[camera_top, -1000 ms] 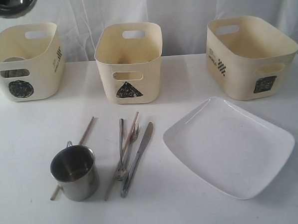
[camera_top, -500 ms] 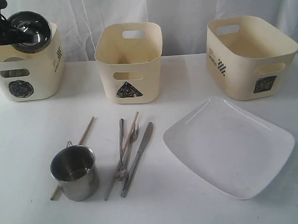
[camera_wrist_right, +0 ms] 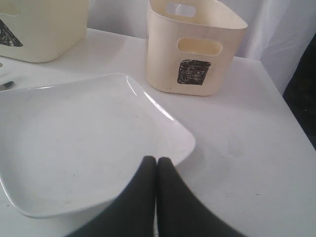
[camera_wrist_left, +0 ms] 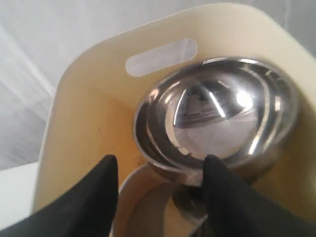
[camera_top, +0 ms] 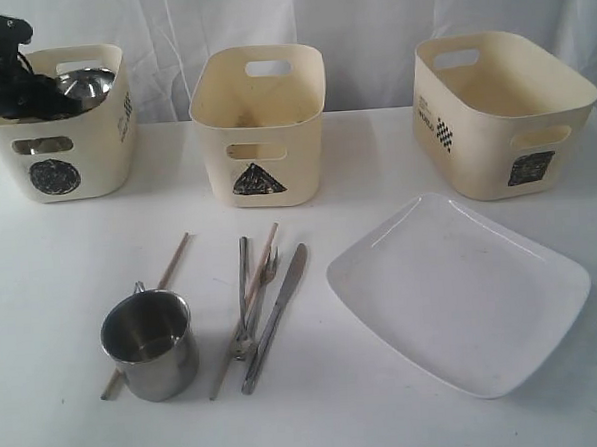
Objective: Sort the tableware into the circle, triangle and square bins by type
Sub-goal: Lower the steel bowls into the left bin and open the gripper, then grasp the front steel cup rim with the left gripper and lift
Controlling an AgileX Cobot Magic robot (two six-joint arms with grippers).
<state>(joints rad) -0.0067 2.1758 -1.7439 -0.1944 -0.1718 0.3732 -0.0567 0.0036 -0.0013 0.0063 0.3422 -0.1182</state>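
Observation:
The nested steel bowls [camera_top: 86, 82] [camera_wrist_left: 217, 113] lie tilted inside the circle bin [camera_top: 95, 164] [camera_wrist_left: 84, 123], leaning on a white bowl [camera_wrist_left: 143, 207]. My left gripper [camera_top: 31, 92] [camera_wrist_left: 159, 165] hangs open over that bin, its one finger [camera_wrist_left: 217, 187] beside the bowls' rim. One steel mug [camera_top: 150, 343], the fork [camera_top: 244, 296], the knife [camera_top: 275, 315] and chopsticks [camera_top: 166, 270] lie on the table in front. My right gripper [camera_wrist_right: 157, 160] is shut and empty above a corner of the white plate [camera_top: 462, 295] [camera_wrist_right: 79, 138]; the exterior view does not show it.
The triangle bin [camera_top: 259, 135] [camera_wrist_right: 39, 29] stands at the back centre and the square bin [camera_top: 498, 113] [camera_wrist_right: 195, 49] at the back right, behind the plate. A white curtain closes off the back. The table edge runs along the right.
My left gripper came down from the top left with the steel bowls into the circle bin. The bowls now rest inside it, and the bin has shifted slightly to the right.

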